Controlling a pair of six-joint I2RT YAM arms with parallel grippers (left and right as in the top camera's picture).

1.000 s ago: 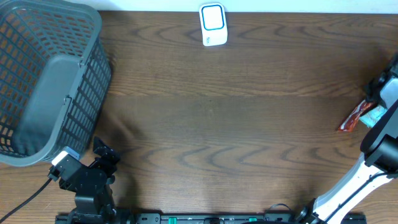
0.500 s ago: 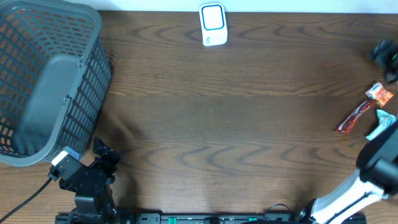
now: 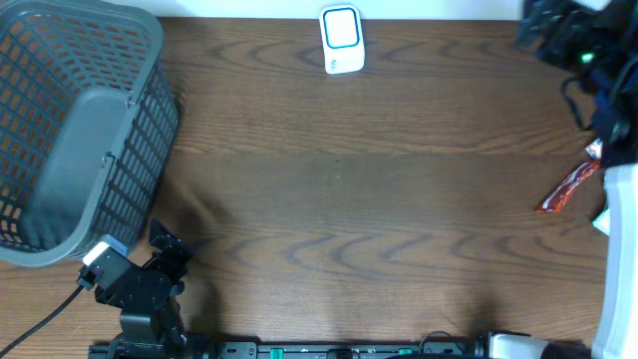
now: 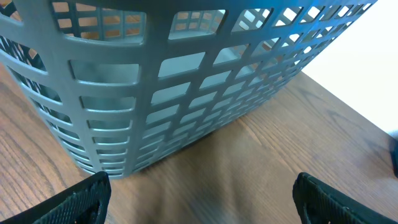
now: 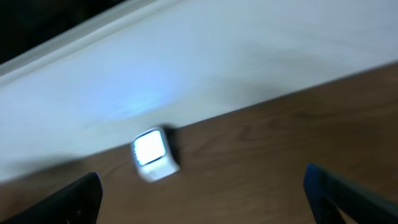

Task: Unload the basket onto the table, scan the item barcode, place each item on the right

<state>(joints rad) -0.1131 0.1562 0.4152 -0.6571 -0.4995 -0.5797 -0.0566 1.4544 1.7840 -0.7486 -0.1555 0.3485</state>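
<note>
The item, a red snack packet (image 3: 565,188), lies flat on the wooden table (image 3: 379,199) at the far right, its far end tucked under my right arm (image 3: 610,120). The white scanner (image 3: 341,40) with a blue-lit window stands at the table's back edge; in the right wrist view the scanner (image 5: 154,155) is blurred, ahead and left of centre. My right gripper (image 5: 202,202) is open and empty, raised near the back right corner, well apart from the packet. My left gripper (image 4: 199,208) is open and empty at the front left.
A large grey mesh basket (image 3: 75,130) fills the left end of the table, and in the left wrist view the basket (image 4: 155,81) stands close in front of the left gripper. A white wall runs behind the table's back edge.
The right gripper opened and left the red packet on the table, then rose and swung away to the back right corner. The left arm has not moved.
</note>
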